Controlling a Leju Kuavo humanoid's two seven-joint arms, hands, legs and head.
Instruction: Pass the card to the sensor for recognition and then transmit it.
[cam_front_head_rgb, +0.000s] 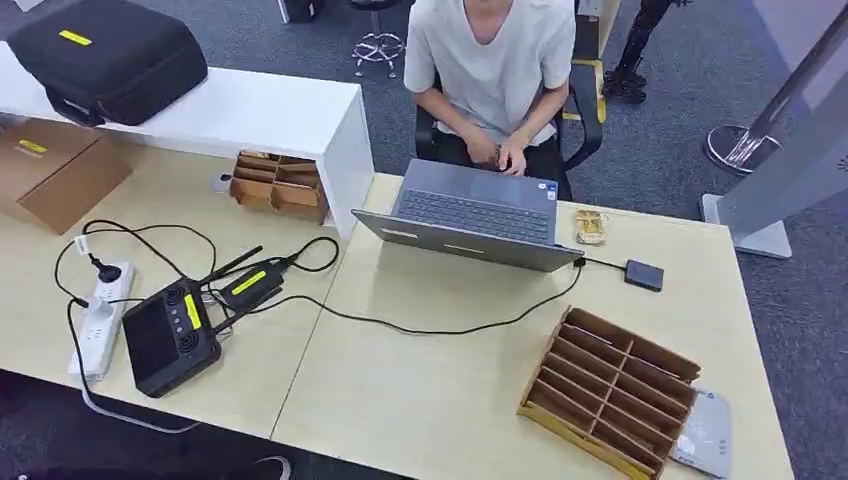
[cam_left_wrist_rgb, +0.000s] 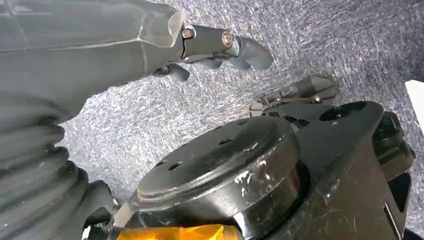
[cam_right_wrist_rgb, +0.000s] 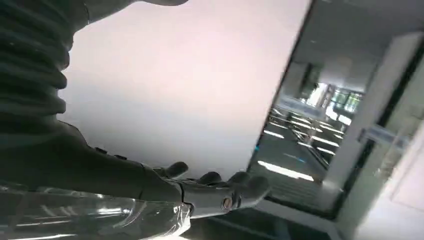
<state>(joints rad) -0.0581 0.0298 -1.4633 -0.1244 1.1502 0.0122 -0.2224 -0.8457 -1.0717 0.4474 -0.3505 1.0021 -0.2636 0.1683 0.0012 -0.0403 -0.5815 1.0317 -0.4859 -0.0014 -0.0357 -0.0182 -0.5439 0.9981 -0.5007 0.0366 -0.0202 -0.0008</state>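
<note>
— Left wrist view: what was the left hand (cam_left_wrist_rgb: 200, 47) doing?
— It hung over grey carpet (cam_left_wrist_rgb: 150, 130), fingers loosely extended and apart, gripping nothing.
— And the right hand (cam_right_wrist_rgb: 215, 192)?
— Fingers stretched out before a pale wall (cam_right_wrist_rgb: 175, 90), also holding nothing.
— Where was the card?
— I couldn't tell. Head view showed a cardboard divider tray (cam_front_head_rgb: 610, 388) on the tabletop (cam_front_head_rgb: 430, 400), a grey flat device (cam_front_head_rgb: 705, 435) touching it, away from both hands.
</note>
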